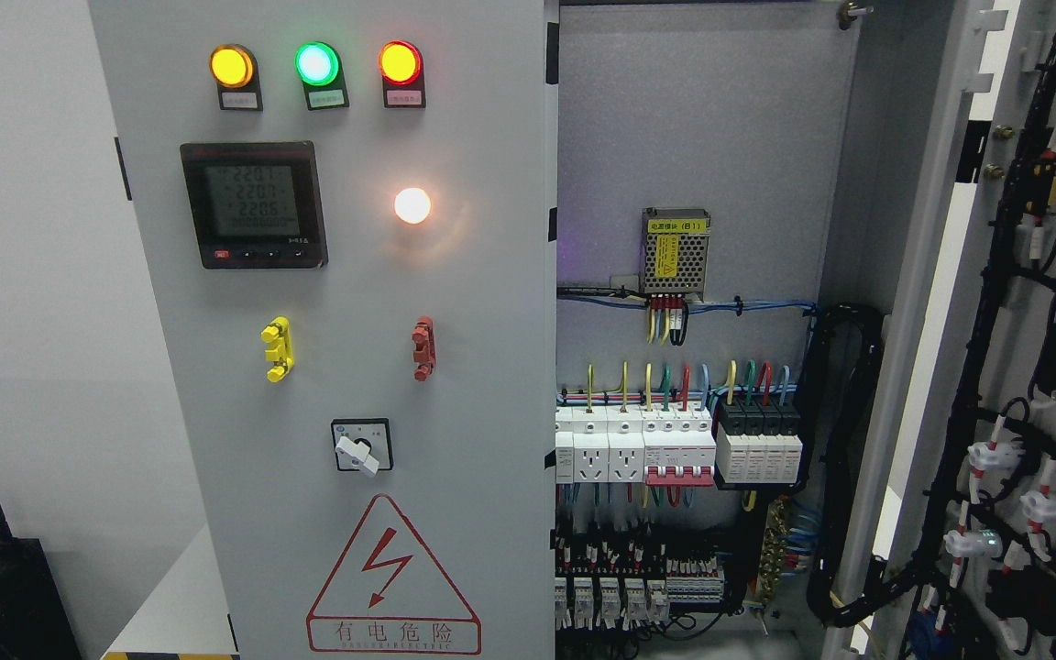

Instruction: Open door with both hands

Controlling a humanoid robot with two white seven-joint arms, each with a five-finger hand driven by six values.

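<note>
Head view: I see no hand, so I cannot tell their state.
Right door point(995, 367): swung open, wiring exposed.
Left door point(345, 367): closed, lamps lit.

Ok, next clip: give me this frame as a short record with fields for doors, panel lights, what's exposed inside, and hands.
left door: closed, facing the camera
right door: swung open, wiring on its inner side showing
panel lights: yellow lamp, green lamp, red lamp and white lamp, all lit
interior: breakers and power supply exposed
robot hands: none in view
</note>
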